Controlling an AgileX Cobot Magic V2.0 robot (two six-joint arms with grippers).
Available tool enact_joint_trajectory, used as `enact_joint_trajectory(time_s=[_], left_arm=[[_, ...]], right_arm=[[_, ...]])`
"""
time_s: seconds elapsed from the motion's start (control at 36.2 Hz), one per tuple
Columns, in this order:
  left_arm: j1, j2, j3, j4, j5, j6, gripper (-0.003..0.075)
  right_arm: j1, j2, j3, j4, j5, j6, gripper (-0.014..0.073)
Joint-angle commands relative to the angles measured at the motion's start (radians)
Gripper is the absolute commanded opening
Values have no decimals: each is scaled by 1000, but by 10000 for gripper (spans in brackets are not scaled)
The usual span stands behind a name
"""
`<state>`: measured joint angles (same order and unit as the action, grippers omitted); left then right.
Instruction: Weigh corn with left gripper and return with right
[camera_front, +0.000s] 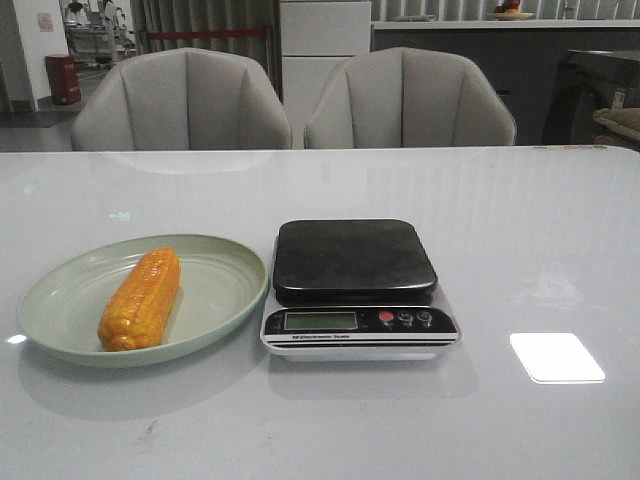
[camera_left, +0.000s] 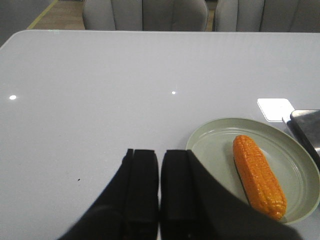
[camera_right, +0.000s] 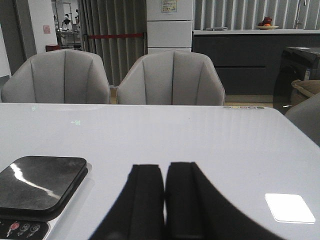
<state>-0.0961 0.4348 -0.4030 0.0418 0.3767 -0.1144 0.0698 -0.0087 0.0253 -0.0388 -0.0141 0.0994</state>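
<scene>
The orange-yellow corn lies on a pale green plate at the left of the table, also seen in the left wrist view as corn on the plate. A scale with a black platform stands just right of the plate; its platform shows in the right wrist view. My left gripper is part open and empty, hovering beside the plate's rim. My right gripper is part open and empty, to the right of the scale. Neither gripper appears in the front view.
Two grey chairs stand behind the table's far edge. A bright light patch reflects on the white tabletop right of the scale. The scale's display and buttons face the near edge.
</scene>
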Motion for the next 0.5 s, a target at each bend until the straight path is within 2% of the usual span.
enact_joint_trajectory(time_s=[0.0,0.14,0.19,0.28,0.47], left_arm=[[1,40,-48,-21,-86,-7,166],[-6,87,-99,-42,-42,-7,360],[-27,113,-124,-42,-16,-5,479],[-66,178,-178,-34,36,-3,618],[-193,366,-286,-42,65,-3,637]], right_arm=[[-2,-19,11,1,-85,-5,182],[-2,-19,11,1,-85,-5,182],[-2,-19,11,1,-85,-5,182],[-2,-19,11,1,-85,-5,182],[-2,-19,11,1,-85,-5,182]])
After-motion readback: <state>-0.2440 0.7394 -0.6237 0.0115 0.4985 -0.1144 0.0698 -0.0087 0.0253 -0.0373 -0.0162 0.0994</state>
